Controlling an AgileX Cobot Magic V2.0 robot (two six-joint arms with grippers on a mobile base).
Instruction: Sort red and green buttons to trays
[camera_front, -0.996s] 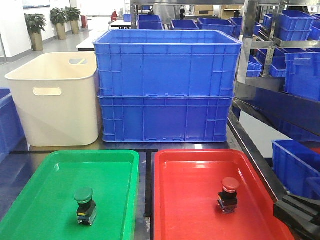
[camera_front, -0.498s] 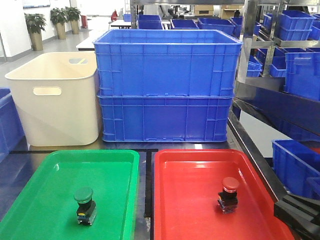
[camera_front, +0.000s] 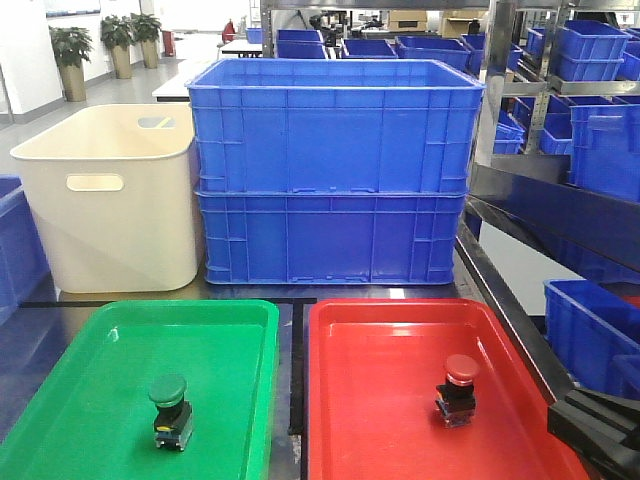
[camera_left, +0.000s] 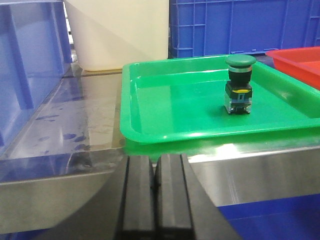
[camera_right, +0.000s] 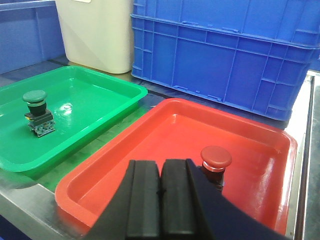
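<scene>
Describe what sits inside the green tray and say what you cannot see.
Inside the green tray one green button stands upright on the tray floor, cap up. Its underside and the floor beneath it are hidden.

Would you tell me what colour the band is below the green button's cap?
Silver-grey, on the green button; clearest in the left wrist view.
</scene>
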